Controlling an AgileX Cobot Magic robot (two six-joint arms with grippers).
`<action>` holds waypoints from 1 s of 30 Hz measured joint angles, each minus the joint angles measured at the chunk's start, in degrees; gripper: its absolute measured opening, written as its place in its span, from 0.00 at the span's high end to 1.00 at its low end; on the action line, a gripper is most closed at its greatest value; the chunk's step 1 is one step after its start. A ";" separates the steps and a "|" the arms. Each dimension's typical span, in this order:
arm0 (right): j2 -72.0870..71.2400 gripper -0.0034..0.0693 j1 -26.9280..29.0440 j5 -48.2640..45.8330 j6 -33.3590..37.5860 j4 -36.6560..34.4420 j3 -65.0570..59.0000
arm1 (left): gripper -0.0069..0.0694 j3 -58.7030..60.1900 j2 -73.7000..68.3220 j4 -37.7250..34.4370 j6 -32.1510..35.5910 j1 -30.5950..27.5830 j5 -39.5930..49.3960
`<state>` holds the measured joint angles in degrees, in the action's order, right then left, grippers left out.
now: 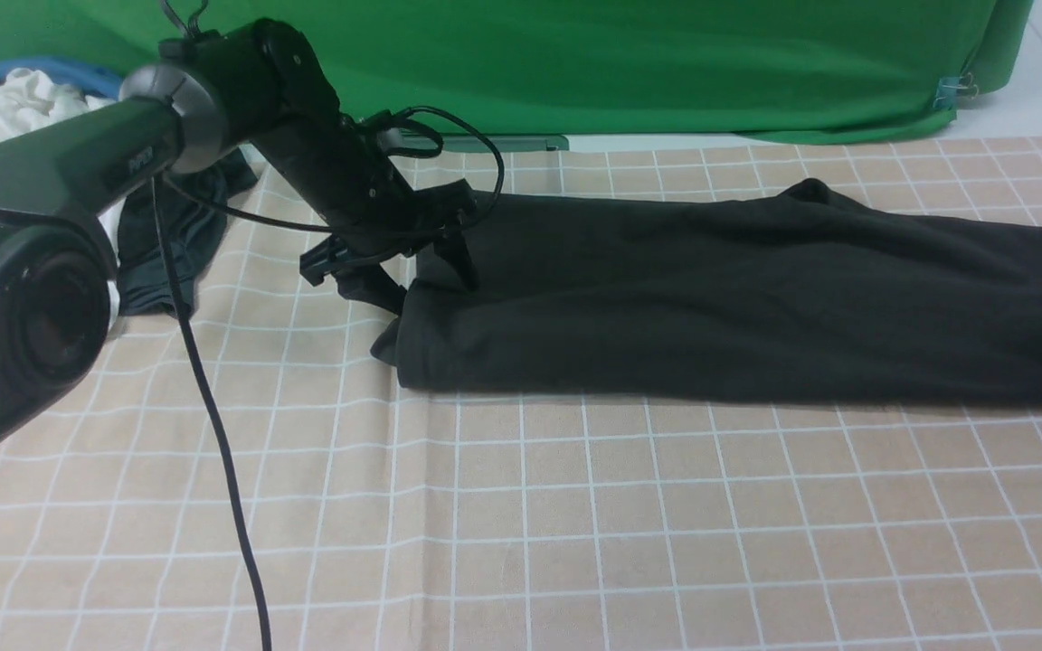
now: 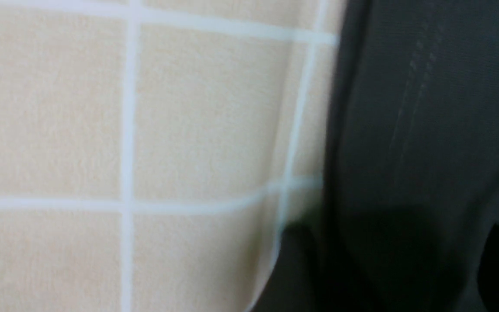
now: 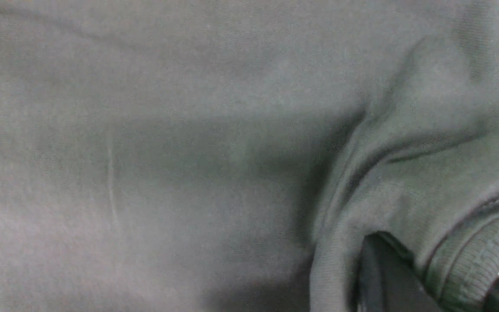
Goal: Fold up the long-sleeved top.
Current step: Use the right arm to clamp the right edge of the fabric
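While a crumpled dark grey-teal garment [image 1: 168, 240] lies unused, well apart on the outer side of the left end effector [image 1: 417, 276], that end effector stands released, jaws spread over the left end of the large black cotton long-sleeved top [image 1: 720, 298]. From there the top stretches rightward as one long narrow band on the beige checked tabletop [image 1: 575, 506], so the lengthwise folds look done. At its far end the right end effector [image 3: 444, 281] seems clenched on bunched cloth beside a ribbed edge. Folding the band crosswise into a compact stack likely remains.
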<state>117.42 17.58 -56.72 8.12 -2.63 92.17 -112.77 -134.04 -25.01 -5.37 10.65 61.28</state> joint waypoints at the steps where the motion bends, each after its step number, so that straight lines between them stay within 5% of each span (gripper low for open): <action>1: 0.00 0.83 0.00 0.12 0.00 0.00 0.00 | 0.22 -0.20 -0.26 -0.84 0.91 -0.06 -0.01; 12: 0.00 0.83 0.00 0.42 0.00 0.00 0.00 | 0.38 -0.20 -1.46 -8.46 5.37 -0.40 -2.26; 24: 0.00 0.83 0.00 0.64 -0.05 0.00 0.00 | 0.84 1.00 -1.64 -6.40 5.82 1.44 -4.46; 30: 0.00 0.83 0.00 0.19 0.01 -0.43 0.00 | 0.87 -0.91 -1.52 -4.14 5.82 1.22 2.93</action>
<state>117.42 17.58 -56.52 8.13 -3.06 92.17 -113.68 -135.55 -29.15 0.45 11.88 64.21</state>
